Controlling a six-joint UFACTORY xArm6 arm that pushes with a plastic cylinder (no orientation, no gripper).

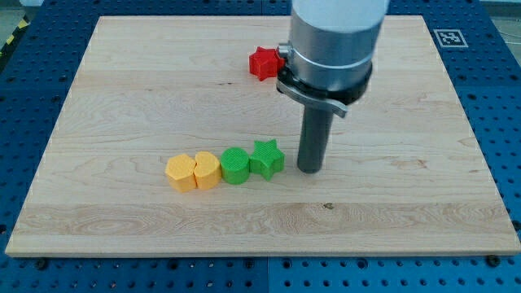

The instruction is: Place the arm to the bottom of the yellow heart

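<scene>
The yellow heart lies on the wooden board at the view's lower left of centre, second in a row of blocks. A yellow block of unclear shape touches it on the left. A green round block touches it on the right, followed by a green star. My tip rests on the board just right of the green star, well to the right of the yellow heart and level with it. The rod rises to the grey arm body at the view's top.
A red star lies near the view's top centre, partly beside the arm body. The wooden board sits on a blue perforated table. A fiducial marker is at the board's top right corner.
</scene>
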